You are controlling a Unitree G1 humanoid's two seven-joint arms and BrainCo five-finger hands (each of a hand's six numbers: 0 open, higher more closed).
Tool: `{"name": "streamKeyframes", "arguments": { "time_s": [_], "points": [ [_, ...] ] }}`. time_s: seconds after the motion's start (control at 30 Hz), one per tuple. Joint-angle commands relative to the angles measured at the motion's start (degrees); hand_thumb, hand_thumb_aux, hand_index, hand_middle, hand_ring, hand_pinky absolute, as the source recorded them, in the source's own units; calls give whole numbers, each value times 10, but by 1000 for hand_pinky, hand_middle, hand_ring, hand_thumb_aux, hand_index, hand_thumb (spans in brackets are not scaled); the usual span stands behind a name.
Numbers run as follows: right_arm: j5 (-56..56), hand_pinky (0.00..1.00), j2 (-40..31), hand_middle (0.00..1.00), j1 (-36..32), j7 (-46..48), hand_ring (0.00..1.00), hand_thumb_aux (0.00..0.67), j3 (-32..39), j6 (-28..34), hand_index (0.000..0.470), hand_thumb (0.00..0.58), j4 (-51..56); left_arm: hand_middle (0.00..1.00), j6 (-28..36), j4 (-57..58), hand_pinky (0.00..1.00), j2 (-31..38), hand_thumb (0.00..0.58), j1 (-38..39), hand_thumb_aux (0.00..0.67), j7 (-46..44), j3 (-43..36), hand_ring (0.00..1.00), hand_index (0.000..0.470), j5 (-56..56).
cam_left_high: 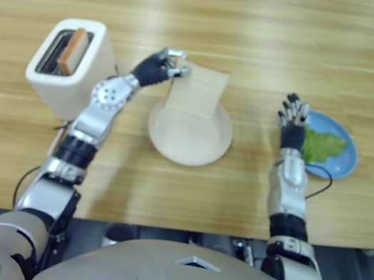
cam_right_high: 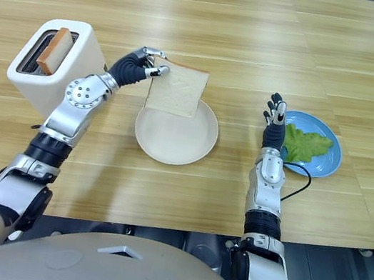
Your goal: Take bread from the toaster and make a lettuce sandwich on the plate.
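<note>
Bread slice (cam_right_high: 58, 50) stands in the toaster (cam_right_high: 38, 77) slot at left. Beside it the left hand (cam_right_high: 136, 66) pinches a second slice (cam_right_high: 176, 89) by its top corner, hanging it tilted over the beige plate's (cam_right_high: 174, 145) far rim, likely to lay it flat. Further right, the right hand (cam_right_high: 272, 122), fingers straight and empty, hovers by the blue dish's (cam_right_high: 329, 164) rim, handy for the lettuce leaf (cam_right_high: 304, 144).

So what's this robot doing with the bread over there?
It is making a lettuce sandwich. Its left hand holds a slice of bread by one corner above the cream plate; I cannot tell if they touch. Another slice stands in the white toaster. The right hand hovers open beside a blue plate holding the lettuce leaf, not yet picked up.
</note>
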Motion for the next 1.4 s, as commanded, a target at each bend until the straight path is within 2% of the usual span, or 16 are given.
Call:
{"name": "streamKeyframes", "arguments": {
  "time_s": [0.03,0.13,0.27,0.5,0.63,0.67,0.7,0.93,1.1,1.17,1.27,1.33,1.4],
  "points": [
    [2,0,5,0,3,0,0,0,3,9,0,0,-3,1000,-34,157,1000,-24,580,-34,670,7,-24,1000,460,48],
    [0,0,6,0,5,2,0,0,6,10,0,0,-3,1000,-56,249,1000,-48,580,-56,670,7,-27,1000,460,63],
    [-3,0,3,0,6,3,0,0,9,13,0,0,-7,1000,-75,303,1000,-66,580,-52,670,-4,-41,1000,460,88],
    [-2,0,-2,0,11,1,0,0,13,16,0,0,-14,1000,-96,283,1000,-58,580,-29,670,-7,-66,1000,460,128],
    [-2,0,-1,0,15,0,0,0,16,18,0,0,-19,1000,-123,252,1000,-35,580,-26,670,34,-85,1000,460,181],
    [-2,0,-1,0,16,0,0,0,16,18,0,0,-21,216,-126,241,216,-28,0,-25,0,47,-88,216,0,195],
    [-2,0,-1,0,17,1,0,0,17,20,0,0,-23,0,-131,227,0,-18,0,-25,0,67,-94,0,0,215],
    [-9,0,-1,0,28,2,0,0,25,26,0,0,-47,0,-110,47,0,80,0,-12,0,191,-111,0,0,387],
    [-34,0,0,0,42,6,0,0,46,23,0,0,-82,0,-57,-125,0,124,0,46,0,170,-93,0,0,440],
    [-56,0,-6,0,49,8,0,0,64,22,0,0,-113,0,-38,-194,0,129,0,77,0,152,-74,0,0,432],
    [-107,0,-36,0,63,13,0,0,85,34,0,0,-220,0,-2,-285,0,118,0,135,0,104,-41,0,0,368],
    [-167,0,-82,0,64,15,0,0,77,54,0,0,-307,0,18,-314,0,100,0,176,0,76,-22,0,0,300],
    [-245,0,-160,0,55,12,0,0,46,71,0,0,-357,0,52,-328,0,57,0,222,0,41,4,0,0,184]
  ]
}}
